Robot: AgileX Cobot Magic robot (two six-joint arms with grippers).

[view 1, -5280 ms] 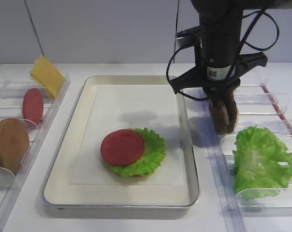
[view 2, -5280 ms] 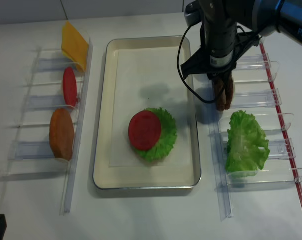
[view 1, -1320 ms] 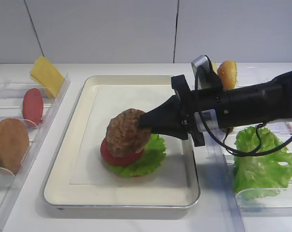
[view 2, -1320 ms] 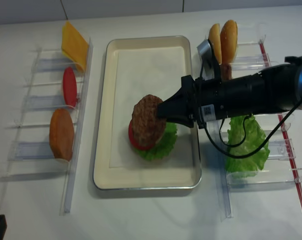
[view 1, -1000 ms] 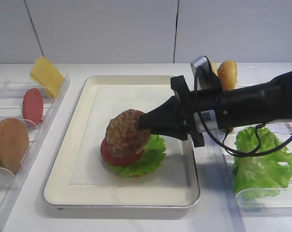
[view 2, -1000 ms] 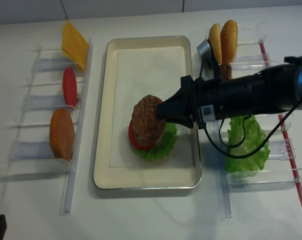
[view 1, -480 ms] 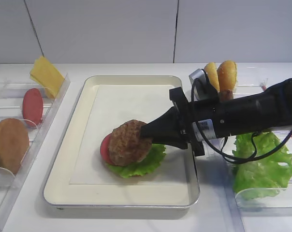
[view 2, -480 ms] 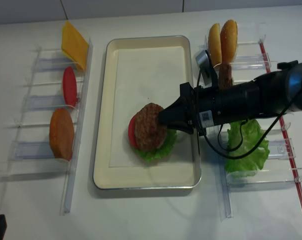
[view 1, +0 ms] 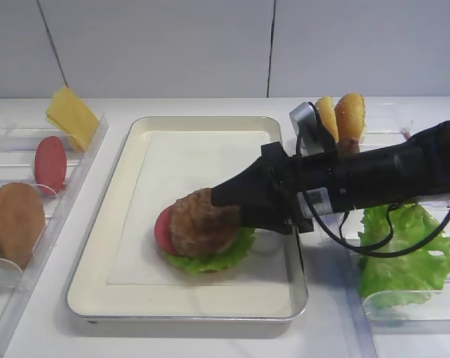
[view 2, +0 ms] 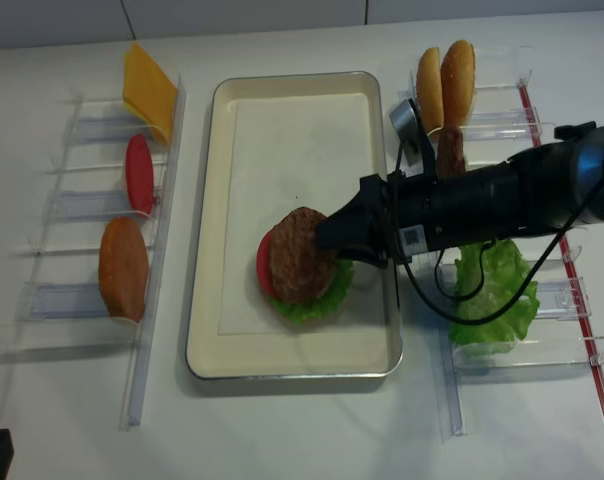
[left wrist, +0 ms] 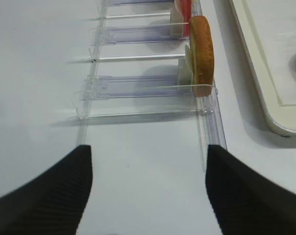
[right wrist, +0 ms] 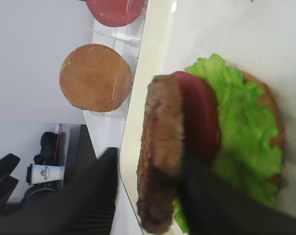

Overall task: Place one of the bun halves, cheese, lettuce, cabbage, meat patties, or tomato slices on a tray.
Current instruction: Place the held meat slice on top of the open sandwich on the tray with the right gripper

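A dark meat patty leans on a red tomato slice over lettuce on the cream tray. My right gripper reaches in from the right and straddles the patty, open. One finger stands clear of the patty's outer face. The other lies against its tomato side. A bun half peeks out under the lettuce. My left gripper hangs open over bare table beside the left rack, nothing between its fingers.
The left rack holds cheese, a tomato slice and a large brown bun half. The right rack holds two glossy bun halves, a second patty and lettuce.
The right gripper has lowered the patty onto the tomato slice, and its jaws have parted from it. The left gripper has not moved.
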